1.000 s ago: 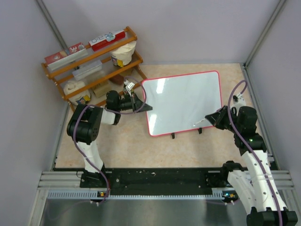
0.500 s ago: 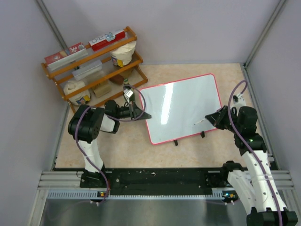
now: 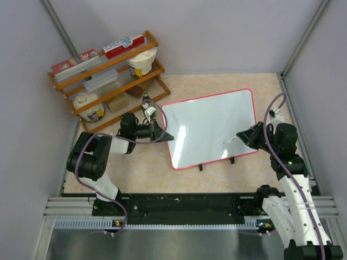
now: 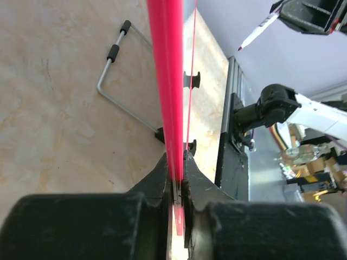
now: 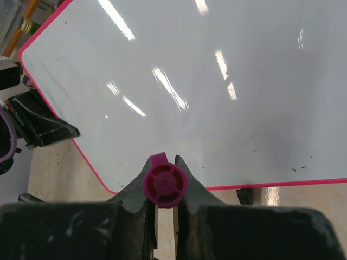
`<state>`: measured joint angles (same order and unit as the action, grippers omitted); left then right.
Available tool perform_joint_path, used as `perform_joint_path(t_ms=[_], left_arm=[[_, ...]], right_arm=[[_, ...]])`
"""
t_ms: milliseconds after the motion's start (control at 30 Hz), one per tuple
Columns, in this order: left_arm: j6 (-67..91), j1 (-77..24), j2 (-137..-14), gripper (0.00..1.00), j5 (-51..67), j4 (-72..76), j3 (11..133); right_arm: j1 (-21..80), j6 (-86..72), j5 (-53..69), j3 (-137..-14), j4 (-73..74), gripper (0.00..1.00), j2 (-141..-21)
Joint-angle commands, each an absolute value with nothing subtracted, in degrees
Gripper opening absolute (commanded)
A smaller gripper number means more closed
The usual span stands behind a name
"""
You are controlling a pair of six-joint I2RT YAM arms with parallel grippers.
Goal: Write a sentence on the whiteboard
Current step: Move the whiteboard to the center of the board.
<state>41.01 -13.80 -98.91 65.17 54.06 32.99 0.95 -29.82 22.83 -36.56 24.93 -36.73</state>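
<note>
The whiteboard (image 3: 211, 124) stands tilted mid-table, glossy white with a red-pink frame and small black feet. My left gripper (image 3: 162, 133) is shut on the board's left edge; in the left wrist view the red frame (image 4: 168, 81) runs edge-on between its jaws (image 4: 177, 173). My right gripper (image 3: 247, 135) is shut on a magenta-capped marker (image 3: 232, 141), its tip near the board's lower right. The right wrist view shows the marker's end (image 5: 165, 184) and the board face (image 5: 217, 81). No sentence is visible, only a few small dark specks.
A wooden rack (image 3: 108, 70) with boxes and jars stands at the back left, close behind the left gripper. The board's wire stand (image 4: 116, 81) rests on the beige tabletop. Grey walls close in on both sides. A black rail (image 3: 184, 206) runs along the near edge.
The whiteboard has swung and tilted in the left gripper's hold, and its left side now sits nearer. The left arm's elbow has moved left and nearer. The right arm has barely moved.
</note>
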Motion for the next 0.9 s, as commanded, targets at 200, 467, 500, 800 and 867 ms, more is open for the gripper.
perform_joint_path(t_ms=[200, 467, 500, 800, 867], left_arm=[[16.0, -16.0, -91.0, 0.40, 57.7, 22.9, 37.6], [14.0, -16.1, -87.7, 0.54, 54.0, 18.6, 38.1], [14.0, -16.1, -87.2, 0.56, 53.4, 18.3, 38.3], [15.7, -16.1, -80.6, 0.85, 47.5, 15.0, 39.0], [16.1, -16.0, -79.6, 0.98, 46.5, 13.8, 39.9]], right_arm=[[0.3, -29.7, 23.2, -38.6, 23.2, 0.00, -36.4], [0.2, -29.7, 23.3, -38.5, 23.1, 0.00, -36.4], [0.3, -29.7, 23.2, -38.5, 23.0, 0.00, -36.6], [0.3, -29.4, 23.0, -39.0, 23.0, 0.00, -37.1], [0.3, -29.3, 23.1, -39.3, 23.0, 0.00, -37.2]])
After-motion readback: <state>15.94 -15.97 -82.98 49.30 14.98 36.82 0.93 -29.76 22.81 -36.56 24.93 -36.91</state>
